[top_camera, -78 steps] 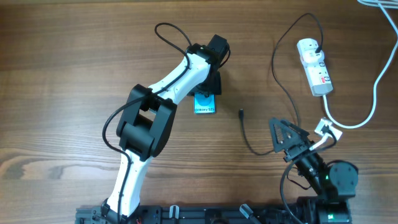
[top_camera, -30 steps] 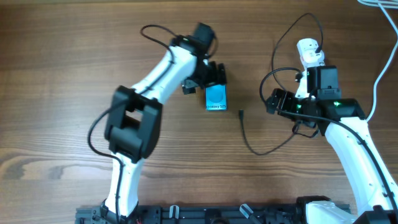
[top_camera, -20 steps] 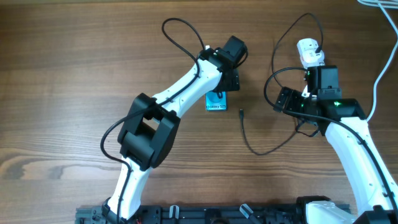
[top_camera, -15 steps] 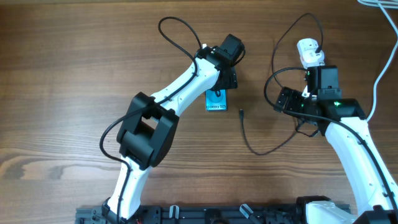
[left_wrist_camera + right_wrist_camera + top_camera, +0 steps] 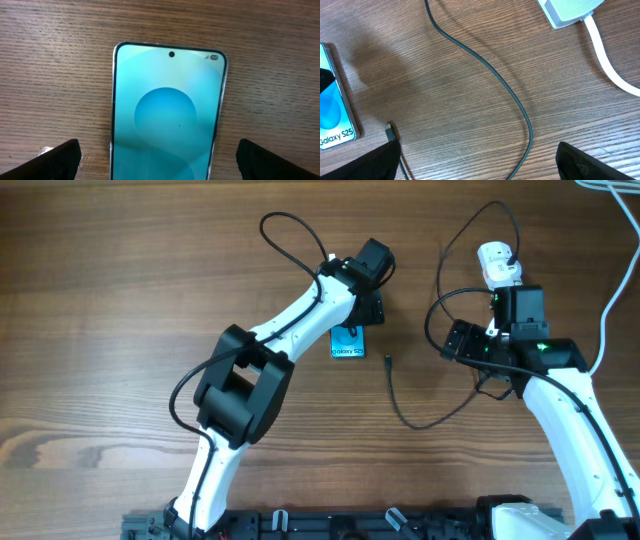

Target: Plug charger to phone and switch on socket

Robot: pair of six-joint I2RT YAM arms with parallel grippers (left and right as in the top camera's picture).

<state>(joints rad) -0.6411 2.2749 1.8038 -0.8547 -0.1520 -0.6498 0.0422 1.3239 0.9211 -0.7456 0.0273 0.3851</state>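
While the jaws of the left gripper (image 5: 167, 162) stand wide open and empty, the phone (image 5: 167, 115) lies between them, midway along the counter (image 5: 120, 300) toward its far edge. Phone and charger (image 5: 490, 75) lie as half a second earlier; only the left arm's elbow (image 5: 240, 385) has shifted slightly. The right gripper (image 5: 480, 165), jaws likewise spread and empty, hangs over the charger, whose plug tip (image 5: 390, 132) rests beside the phone's "Galaxy" end, apart. The socket (image 5: 497, 262), near the far right corner, is partly covered by the right arm (image 5: 560, 380).
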